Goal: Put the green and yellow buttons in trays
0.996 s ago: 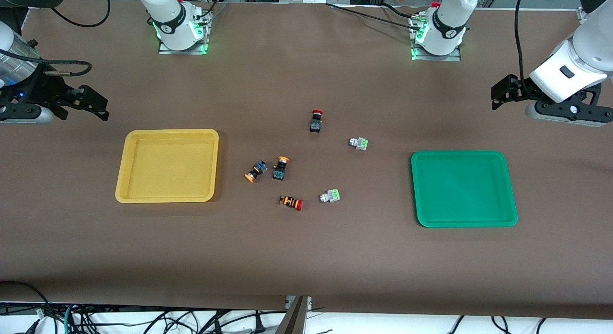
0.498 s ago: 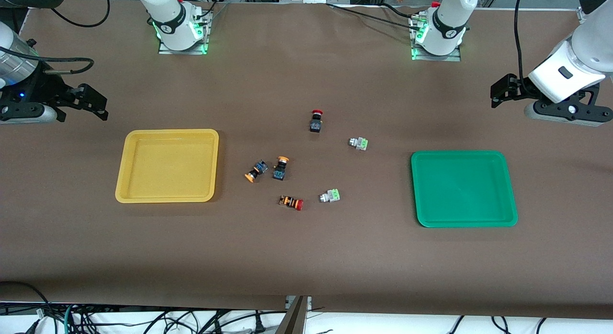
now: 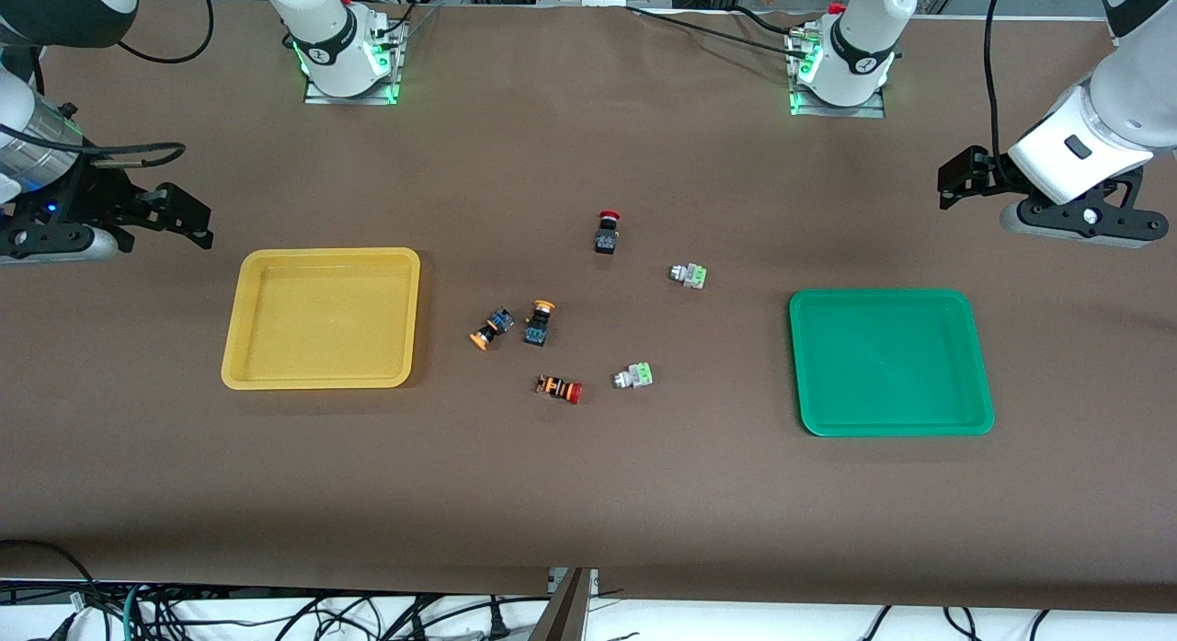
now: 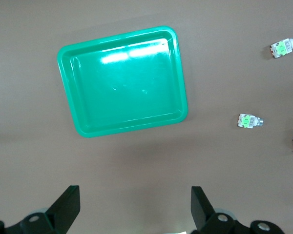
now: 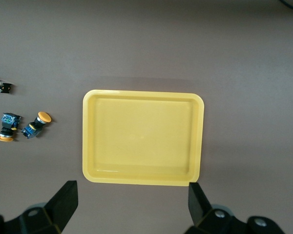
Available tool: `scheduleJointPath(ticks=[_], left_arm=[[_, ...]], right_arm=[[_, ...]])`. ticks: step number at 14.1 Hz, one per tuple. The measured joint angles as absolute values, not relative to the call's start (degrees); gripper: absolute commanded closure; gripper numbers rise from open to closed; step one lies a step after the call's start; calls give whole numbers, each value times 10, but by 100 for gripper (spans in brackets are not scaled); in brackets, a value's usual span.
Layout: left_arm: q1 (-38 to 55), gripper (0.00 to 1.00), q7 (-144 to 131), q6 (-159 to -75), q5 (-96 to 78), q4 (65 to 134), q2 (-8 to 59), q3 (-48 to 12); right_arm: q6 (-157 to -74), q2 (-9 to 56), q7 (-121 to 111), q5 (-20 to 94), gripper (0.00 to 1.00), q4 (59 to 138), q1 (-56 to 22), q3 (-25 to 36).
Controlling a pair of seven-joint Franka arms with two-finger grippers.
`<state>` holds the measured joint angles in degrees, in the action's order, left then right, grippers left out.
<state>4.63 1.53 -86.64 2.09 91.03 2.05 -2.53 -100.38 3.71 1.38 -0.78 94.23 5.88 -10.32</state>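
The left gripper [image 3: 956, 179] is hanging in the air over bare brown worktop [image 3: 588, 494] at the left arm's end. Its 2 fingers [image 4: 68, 207] are standing wide apart and gripping nothing. The green tray [image 3: 982, 365] is lying flat on the worktop below the fingers' level, near them but not under them, with nothing in it. In the left wrist view the tray [image 4: 68, 92] is sitting just ahead of the spread fingertips.

The right gripper [image 3: 184, 218] is hanging over bare worktop at the right arm's end, its 2 fingers [image 5: 63, 202] also spread wide and gripping nothing. The yellow tray [image 3: 241, 347] is lying near those fingers, just ahead of them in the right wrist view [image 5: 198, 141], and it too is holding nothing.

All 4 task buttons are resting on the worktop between the 2 trays, well apart from both sets of fingers. The 2 yellow buttons [image 3: 541, 323] [image 3: 491, 328] are lying side by side, toward the yellow tray. The 2 green buttons are lying apart from each other, toward the green tray: 1 [image 3: 689, 275] farther from the front camera, 1 [image 3: 634, 376] nearer to it.

2 red buttons are sharing the same patch: 1 [image 3: 607, 233] lying farther from the camera than the rest, 1 [image 3: 560, 388] lying on its side just beside the nearer green button.
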Motion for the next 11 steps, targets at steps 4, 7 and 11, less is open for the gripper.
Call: scheduleJointPath(ticks=[4,7,11], left_arm=[[49,0,15,-866,21,910,21,-26],[47,0,10,-865,21,910,21,-25],[49,0,-81,-848,15,910,21,-26]], right_arm=[[-1012,91,14,-8,0,942,59,-103],[-1014,100,14,-10,0,935,59,-103],[-1013,93,14,-26,0,925,58,-104]])
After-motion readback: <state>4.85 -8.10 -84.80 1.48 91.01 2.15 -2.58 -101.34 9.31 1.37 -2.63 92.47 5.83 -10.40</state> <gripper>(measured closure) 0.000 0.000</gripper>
